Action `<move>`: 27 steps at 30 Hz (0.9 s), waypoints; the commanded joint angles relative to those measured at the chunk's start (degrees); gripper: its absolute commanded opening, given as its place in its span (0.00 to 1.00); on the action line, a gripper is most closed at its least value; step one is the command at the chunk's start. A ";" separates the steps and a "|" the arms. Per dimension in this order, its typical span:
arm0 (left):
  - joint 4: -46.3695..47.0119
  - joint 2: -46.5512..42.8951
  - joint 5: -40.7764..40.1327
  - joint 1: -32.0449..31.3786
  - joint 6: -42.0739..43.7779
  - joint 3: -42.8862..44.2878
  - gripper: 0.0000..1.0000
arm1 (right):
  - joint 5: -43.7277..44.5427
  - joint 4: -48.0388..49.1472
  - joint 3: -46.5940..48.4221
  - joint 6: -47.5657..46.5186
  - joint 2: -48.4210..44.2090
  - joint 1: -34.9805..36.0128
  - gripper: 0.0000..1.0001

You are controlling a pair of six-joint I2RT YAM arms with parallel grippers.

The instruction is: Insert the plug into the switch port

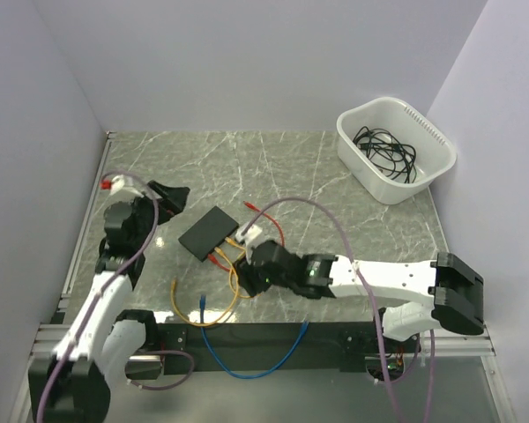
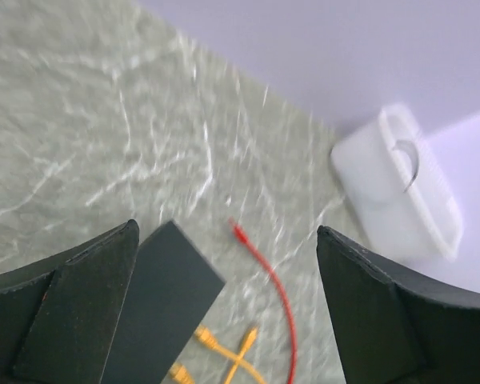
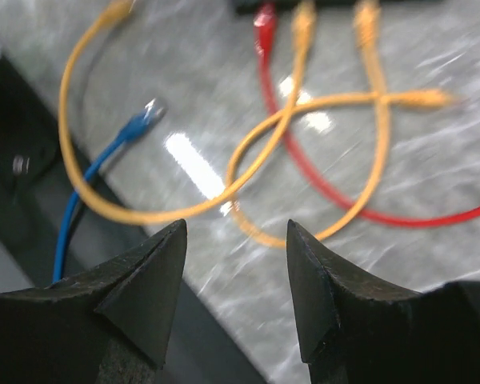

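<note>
Top external view: 1 switch point(image 1: 209, 232), flat on the table point(image 1: 291, 167), mid-left, between both arms. 2 yellow cables point(image 3: 376, 100) and 1 red cable point(image 3: 408, 221) at its near edge. Left gripper point(image 2: 224, 232): jaws wide apart, empty. Right gripper point(image 3: 236, 228): jaws parted, empty, above the cables.

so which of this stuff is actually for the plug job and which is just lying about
For the job:
- the switch
- the blue cable, its plug lying loose on the table
- the red cable and yellow cables running to the switch

Just lying about:
- the white tub in the far right corner
- the black cables coiled inside it
</note>
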 commanded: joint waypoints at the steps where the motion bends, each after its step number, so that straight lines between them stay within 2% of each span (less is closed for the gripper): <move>1: -2.90 -7.22 -10.18 0.68 -5.12 -3.51 0.99 | 7.75 -1.73 -0.66 2.86 -2.52 6.38 0.60; 5: -4.22 -9.35 -10.10 0.68 -4.02 -3.95 0.99 | 18.90 -4.01 -1.46 6.19 -1.03 17.53 0.60; 9: -7.13 -11.54 -11.77 0.68 -3.05 -3.42 0.99 | 22.79 -7.71 -1.81 12.61 0.29 20.02 0.60; 14: -6.25 -14.71 -11.77 0.68 -3.57 -5.27 0.99 | 21.48 -4.81 -2.78 13.41 1.87 21.87 0.60; 20: -9.49 -13.04 -11.77 0.68 -3.05 -3.51 0.99 | 23.06 -5.25 5.65 11.48 11.53 27.05 0.60; 27: -9.41 -13.22 -11.42 0.68 -3.75 -4.56 0.98 | 20.61 -1.74 10.66 10.08 18.57 27.67 0.61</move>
